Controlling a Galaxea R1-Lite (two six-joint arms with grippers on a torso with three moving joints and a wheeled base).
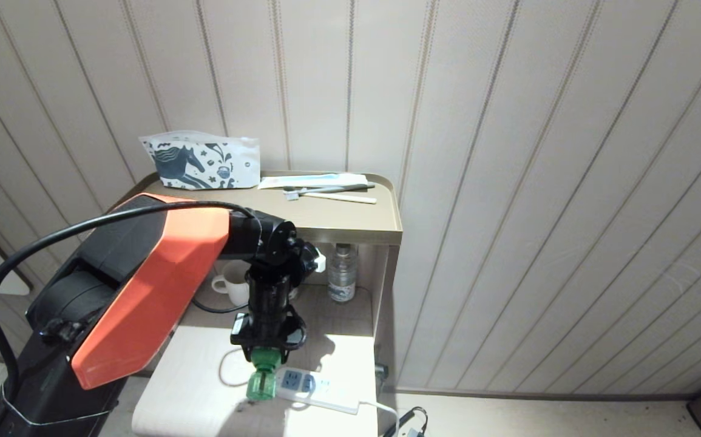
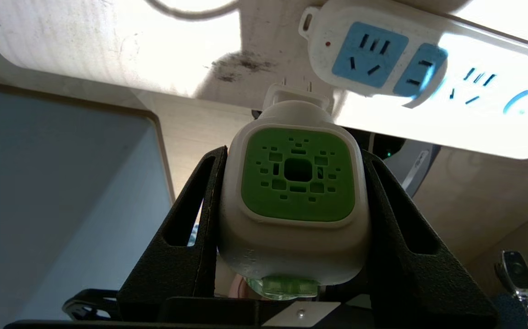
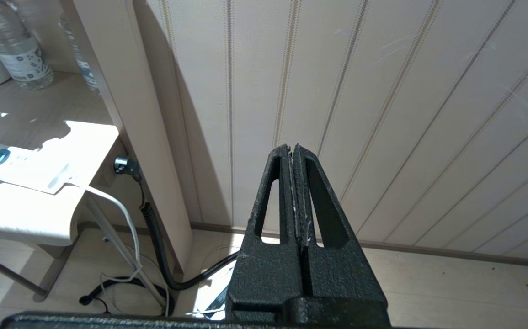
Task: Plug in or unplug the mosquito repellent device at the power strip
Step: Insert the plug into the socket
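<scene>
My left arm reaching forward and down, my left gripper (image 1: 263, 355) pointing downward, fingers (image 2: 190, 246) clamped on a load, my right gripper (image 3: 293, 153) parked, fingers pressed together

The mosquito repellent device (image 2: 296, 201), a white head with a perforated bright-green face, two bare metal prongs and a translucent green bottle, hangs unplugged just beside the end of the white power strip (image 2: 428, 87), whose light-blue sockets face up.
</scene>
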